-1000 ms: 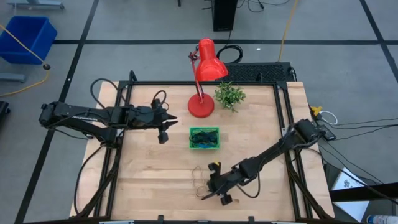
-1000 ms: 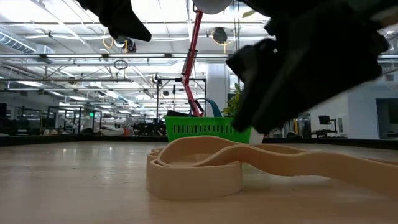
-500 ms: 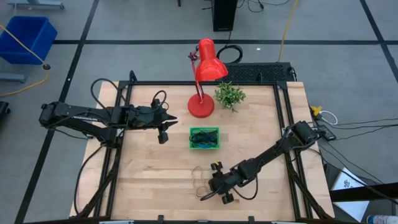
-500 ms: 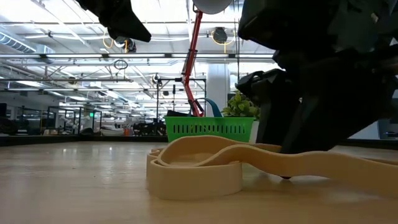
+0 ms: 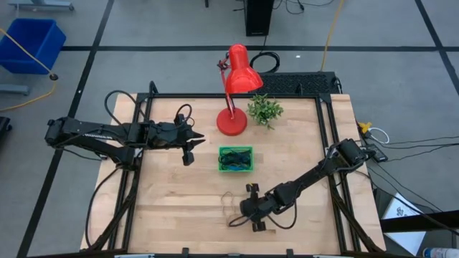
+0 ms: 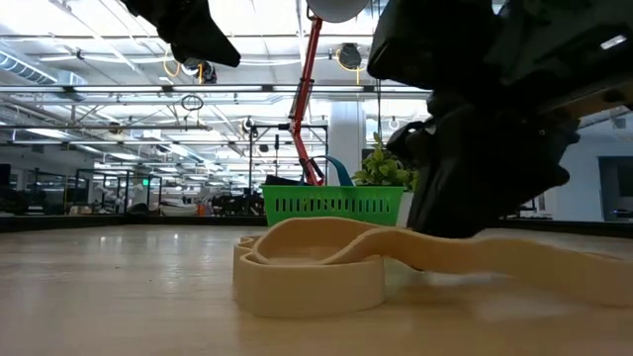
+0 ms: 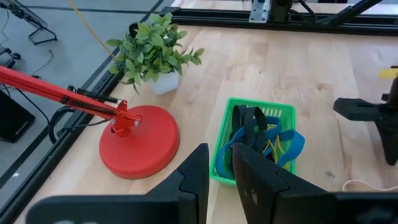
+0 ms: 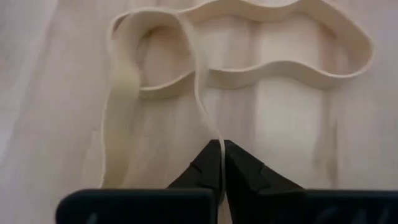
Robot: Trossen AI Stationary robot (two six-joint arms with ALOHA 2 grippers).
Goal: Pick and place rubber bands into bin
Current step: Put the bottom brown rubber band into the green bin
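From above, the green bin point(image 5: 235, 159) sits mid-table, just in front of the red lamp point(image 5: 234, 93) and the little plant point(image 5: 265, 110), with dark bands already piled inside. The left gripper point(image 5: 189, 143) hangs beside the bin on its left, a bit apart from it. The right gripper point(image 5: 244, 213) is down near the front edge of the table point(image 5: 172, 208), right on top of the tan bands point(image 5: 231, 206) lying loose on the wood, well apart from the bin

Low view: the tan bands point(image 6: 326, 262) fill the foreground as a wavy loop flat on the table, and the right arm's dark bulk comes down onto the strand on the right. The bin point(image 6: 330, 205) is behind them, lamp pole going up past it

Left wrist view: looking down into the bin point(image 7: 231, 118), there are black, blue and a couple of yellowish bands point(image 7: 264, 140) inside. The lamp base point(image 7: 140, 142) is just beside it, the plant point(image 7: 155, 53) beyond. The left fingers point(image 7: 199, 171) are pressed nearly together with nothing between them

Right wrist view: the right gripper point(image 8: 221, 152) is pinched closed on a thin strand of the tan bands point(image 8: 242, 59), the rest of the loop still lying wavy on the wood
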